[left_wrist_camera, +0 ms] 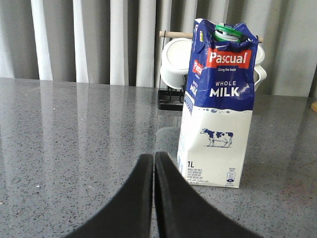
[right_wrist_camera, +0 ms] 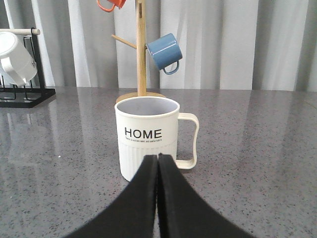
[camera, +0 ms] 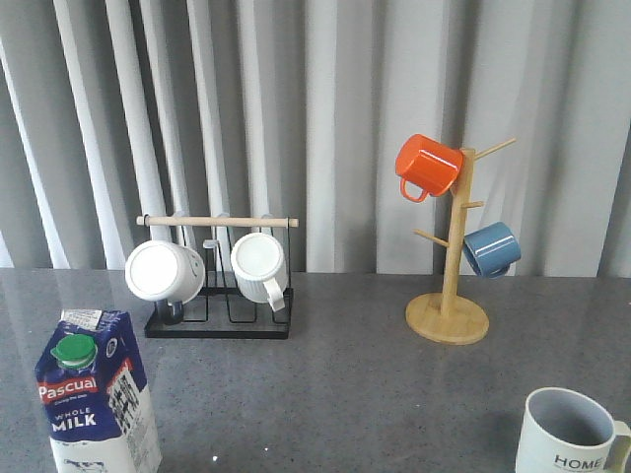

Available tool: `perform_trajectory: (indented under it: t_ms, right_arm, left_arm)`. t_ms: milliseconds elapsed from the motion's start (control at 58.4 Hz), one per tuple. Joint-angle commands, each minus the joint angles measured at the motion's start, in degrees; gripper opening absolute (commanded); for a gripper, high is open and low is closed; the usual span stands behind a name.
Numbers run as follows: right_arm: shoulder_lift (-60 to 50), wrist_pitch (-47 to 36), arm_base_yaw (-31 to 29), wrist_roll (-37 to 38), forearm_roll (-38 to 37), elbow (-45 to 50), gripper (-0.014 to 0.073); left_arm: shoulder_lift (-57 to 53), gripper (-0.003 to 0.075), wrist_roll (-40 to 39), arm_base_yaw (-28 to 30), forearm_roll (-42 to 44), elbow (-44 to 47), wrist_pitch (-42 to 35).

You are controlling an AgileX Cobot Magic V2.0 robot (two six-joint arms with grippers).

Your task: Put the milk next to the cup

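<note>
Here, in the front view, the milk [camera: 96, 394] stands upright at the near left of my grey desk [camera: 335, 394], and the cup [camera: 570, 434] stands at the near right, well apart from it. Neither of my arms shows in that view.

Left wrist view: my left tool [left_wrist_camera: 154, 163] is closed on nothing, its two black fingers [left_wrist_camera: 141, 198] pressed together, the tips short of the milk [left_wrist_camera: 218, 104] and not touching it. The carton faces the camera with its red "Pascual" band, "WHOLE MILK" lettering and a cow drawing; its green cap [left_wrist_camera: 228, 32] sits in the crumpled gable top.

Right wrist view: my right tool [right_wrist_camera: 158, 163] is likewise closed and empty, its tips just before the cup [right_wrist_camera: 147, 141]. Whether they touch its smooth lower wall I cannot tell. "HOME" faces the camera.

Background, front view: a black rack [camera: 219, 320] with a wooden bar carries two white mugs [camera: 164, 271], behind the milk. A wooden mug tree [camera: 450, 296] farther right bears an orange mug [camera: 428, 166] and a blue mug [camera: 491, 248]. Grey and white curtains [camera: 325, 108] close the scene.
</note>
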Motion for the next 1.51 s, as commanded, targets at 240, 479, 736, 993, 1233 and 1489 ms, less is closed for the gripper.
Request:
perform_trajectory:
  t_ms: [240, 479, 736, 993, 1233, 1489]
  right_arm:
    - [-0.75, -4.62, -0.22, -0.19, -0.08, 0.62, -0.0009]
    - [-0.75, -4.62, -0.22, -0.19, -0.26, 0.57, -0.0009]
    - [-0.75, -4.62, -0.22, -0.19, -0.26, 0.58, -0.0009]
    - [-0.75, -26.39, -0.22, 0.69, -0.14, -1.13, -0.0009]
    - [15.66, -8.14, -0.22, -5.71, -0.09, -16.47, -0.0009]
    - [36.41, -9.75, -0.22, -1.79, 5.77, -21.33, -0.0009]
  left_arm:
    - [-0.58, -0.0006, -0.41, -0.05, -0.38, -0.77, -4.14]
    - [-0.58, -0.0006, -0.41, -0.05, -0.38, -0.77, -4.14]
    - [-0.58, -0.0006, 3.22, -0.05, 2.87, -0.77, -6.19]
    - [-0.36, -0.0006, 0.84, -0.05, 3.87, -3.52, -13.56]
    - [17.03, -0.0006, 1.68, -0.05, 4.24, -21.55, -3.06]
    - [34.16, -0.0006, 0.99, -2.69, 4.13, -29.73, -2.61]
